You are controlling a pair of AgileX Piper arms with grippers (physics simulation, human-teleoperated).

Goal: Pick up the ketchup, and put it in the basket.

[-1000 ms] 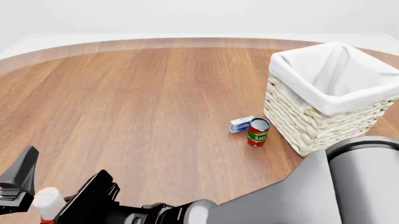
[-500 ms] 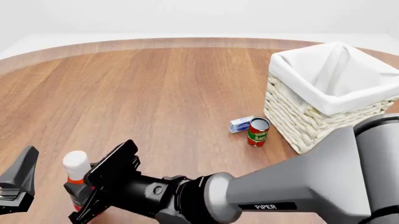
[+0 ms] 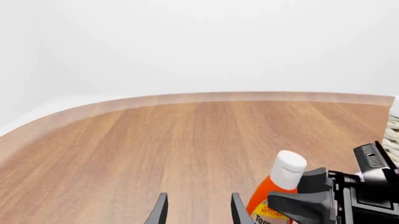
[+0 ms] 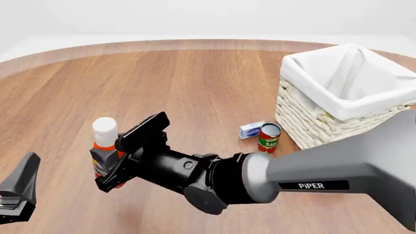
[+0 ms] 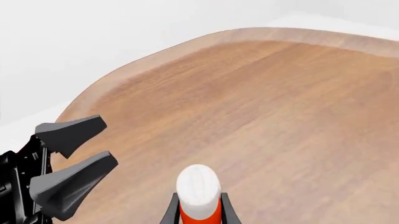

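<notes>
The ketchup [image 4: 102, 146] is a red bottle with a white cap and a yellow label, upright at the near left of the table. My right gripper [image 4: 110, 165] is shut on its body, the arm reaching across from the right. In the right wrist view the white cap [image 5: 198, 185] sits between the fingers [image 5: 171, 213]. The left wrist view shows the ketchup [image 3: 279, 185] too, beside my open, empty left gripper [image 3: 198, 211]. My left gripper [image 4: 19, 192] is at the near left corner. The white wicker basket [image 4: 325, 129] stands at the right.
A red-and-green tomato sauce can [image 4: 268, 138] stands just left of the basket, with a small blue-and-white box [image 4: 251, 129] lying beside it. The left gripper's fingers [image 5: 65, 163] show in the right wrist view. The round wooden table's far edge [image 4: 195, 44] curves across the back.
My right gripper, holding the ketchup, has moved forward and to the right, away from the near left corner. The left gripper has not moved.
</notes>
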